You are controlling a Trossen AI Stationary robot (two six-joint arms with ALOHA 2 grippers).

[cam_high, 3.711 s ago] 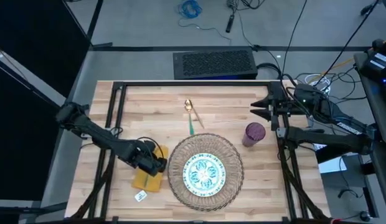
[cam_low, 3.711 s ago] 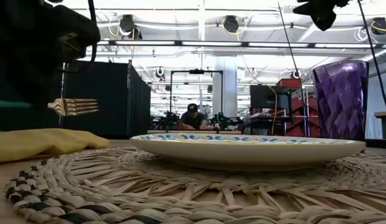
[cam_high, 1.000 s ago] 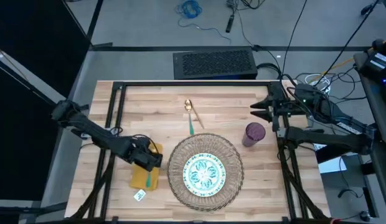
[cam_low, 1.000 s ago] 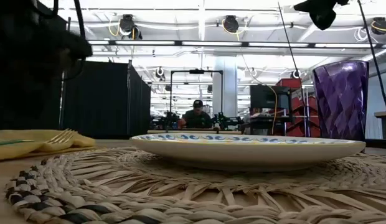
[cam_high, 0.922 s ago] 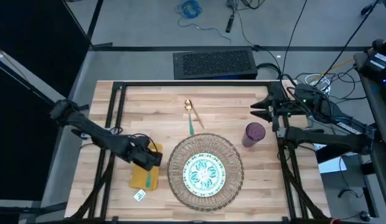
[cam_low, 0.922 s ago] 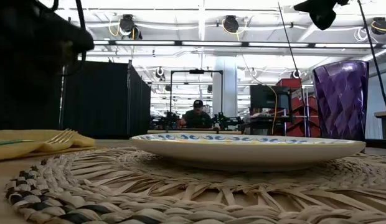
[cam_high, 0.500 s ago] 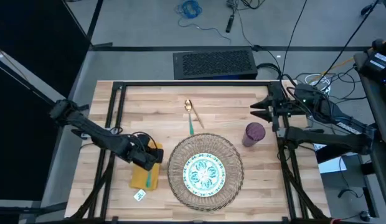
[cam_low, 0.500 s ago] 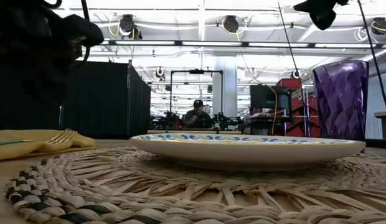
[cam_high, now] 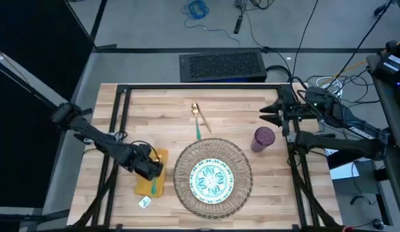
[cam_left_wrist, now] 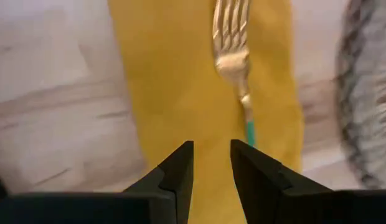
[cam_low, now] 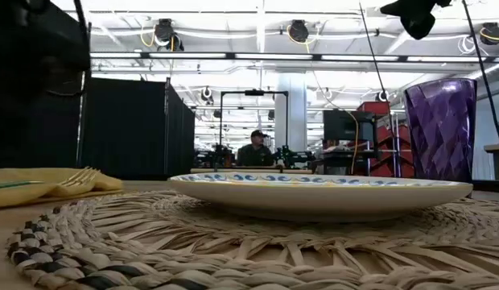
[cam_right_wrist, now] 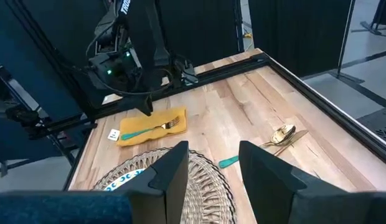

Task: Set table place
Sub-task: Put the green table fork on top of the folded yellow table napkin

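The woven mat (cam_high: 180, 187) lies at the near middle of the table (cam_high: 155, 103), and the blue-green plate (cam_high: 211, 178) rests on it. Left of it the yellow napkin (cam_left_wrist: 168, 74) lies flat with the green-handled gold fork (cam_left_wrist: 233, 56) on top. My left gripper (cam_high: 151, 169) hovers over the napkin's middle, its fingers a narrow gap apart (cam_left_wrist: 211, 155) and holding nothing. A gold spoon (cam_high: 197, 119) lies beyond the mat. The purple cup (cam_high: 263, 138) stands upright at the mat's right. My right gripper (cam_high: 266, 113) waits open beyond the cup.
A small white tag (cam_high: 145, 202) lies near the front edge, below the napkin. Black frame rails (cam_high: 122, 129) run along the table's left, right and far sides. Bare wood shows between the spoon and the left rail. A black box (cam_high: 220, 66) sits beyond the far edge.
My left gripper has shifted a little toward the table's near edge above the napkin. The fork, held above the napkin a few seconds ago, lies still on it throughout the last second. The right arm has kept still.
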